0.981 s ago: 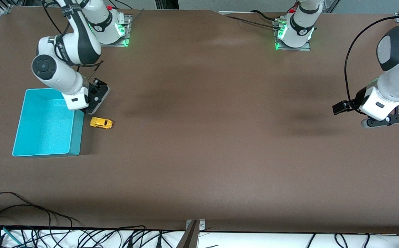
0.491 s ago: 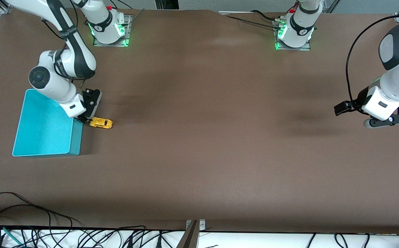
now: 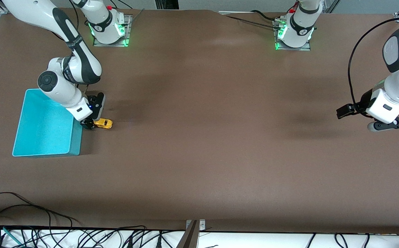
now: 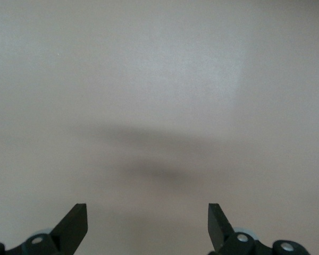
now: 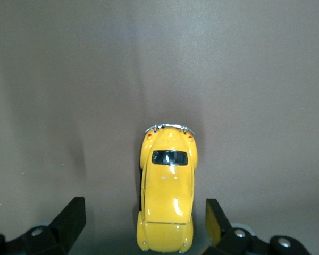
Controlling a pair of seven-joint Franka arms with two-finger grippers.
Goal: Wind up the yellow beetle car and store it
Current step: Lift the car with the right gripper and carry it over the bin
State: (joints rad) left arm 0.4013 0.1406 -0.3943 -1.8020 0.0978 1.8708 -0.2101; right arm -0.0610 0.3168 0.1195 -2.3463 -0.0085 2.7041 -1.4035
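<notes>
Now we see the right hand lowered to the brown bench, its fingers spread wide with the yellow beetle car between them. In the right wrist view, the car lies lengthwise in the gap of the right hand, upright on its wheels, with its chrome bumper and dark window pointing away from the hand. Neither fingertip visibly touches the car's body; bare bench shows on one side, while the other pad stands just beside the car's flank. We note the turquoise bin just beside the right hand, toward the right arm's end of the bench, with the car resting on the bench outside the bin and near its wall.

We find the left hand well apart from the car, waiting in the air over the left arm's end of the bench. In the left wrist view, the left hand is likewise spread, with only bare bench and a soft shadow under it and nothing between its fingers.
</notes>
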